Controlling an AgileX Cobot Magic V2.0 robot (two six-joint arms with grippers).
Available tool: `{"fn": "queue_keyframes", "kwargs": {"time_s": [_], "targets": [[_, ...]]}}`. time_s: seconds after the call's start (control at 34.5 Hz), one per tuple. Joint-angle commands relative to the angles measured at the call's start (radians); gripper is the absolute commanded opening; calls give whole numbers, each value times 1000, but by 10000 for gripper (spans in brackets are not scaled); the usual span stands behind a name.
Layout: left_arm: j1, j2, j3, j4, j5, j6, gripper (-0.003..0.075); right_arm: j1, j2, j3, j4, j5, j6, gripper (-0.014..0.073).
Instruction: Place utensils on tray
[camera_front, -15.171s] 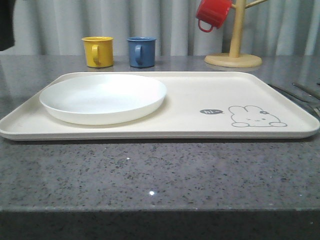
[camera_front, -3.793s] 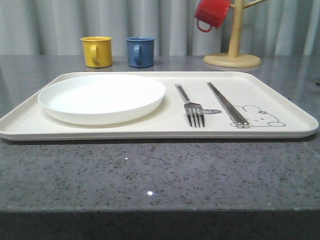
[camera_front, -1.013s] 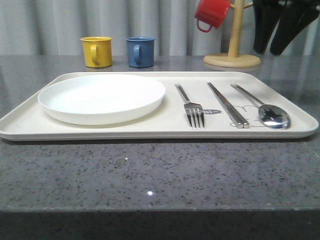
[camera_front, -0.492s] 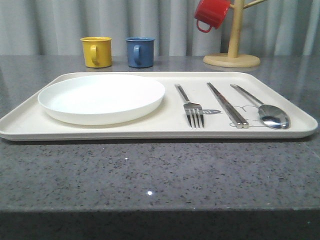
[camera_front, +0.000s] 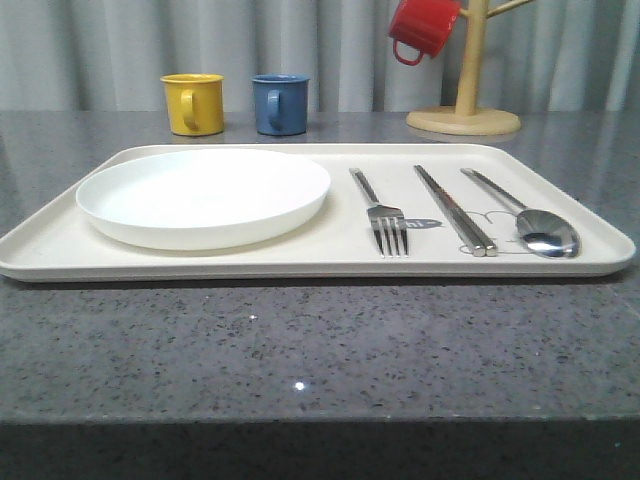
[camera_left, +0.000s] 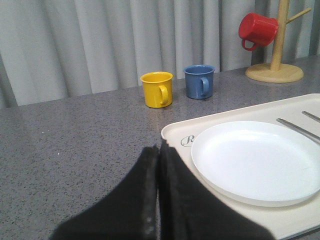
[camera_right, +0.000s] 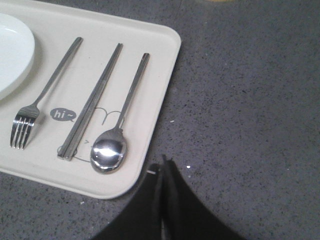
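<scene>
Three stiff, slick utensils — fork (camera_front: 388, 222), chopsticks (camera_front: 455, 209), spoon (camera_front: 545, 231) — lie on tray (camera_front: 330, 262), plate's three o'clock; mid-handle grips best; both tools pinched empty

Both the left claw (camera_left: 159, 200) and right claw (camera_right: 162, 200) have matte black, tapering fingers.

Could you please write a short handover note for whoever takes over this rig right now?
Left gripper: shut, holding nothing, above the table beside the tray's corner near the white plate.
Right gripper: shut, holding nothing, above bare table just off the tray's corner nearest the spoon.
On the tray: fork, chopsticks and spoon lie side by side next to the plate, apart from one another.
Done: all three utensils are on the tray.
Left: nothing visible on the table to place; the task looks complete.
</scene>
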Motion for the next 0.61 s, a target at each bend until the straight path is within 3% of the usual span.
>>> {"fn": "queue_keyframes", "kwargs": {"time_s": [0.0, 0.23, 0.58], "targets": [[-2, 10, -28, -2, -84, -10, -18, -3, -155, 123, -21, -211, -13, -49], [-2, 10, -28, -2, -82, -10, -18, -3, -451, 286, -28, -375, -13, -49], [-2, 10, -28, -2, -82, -10, -18, -3, -480, 286, -28, -348, -13, -49]]}}
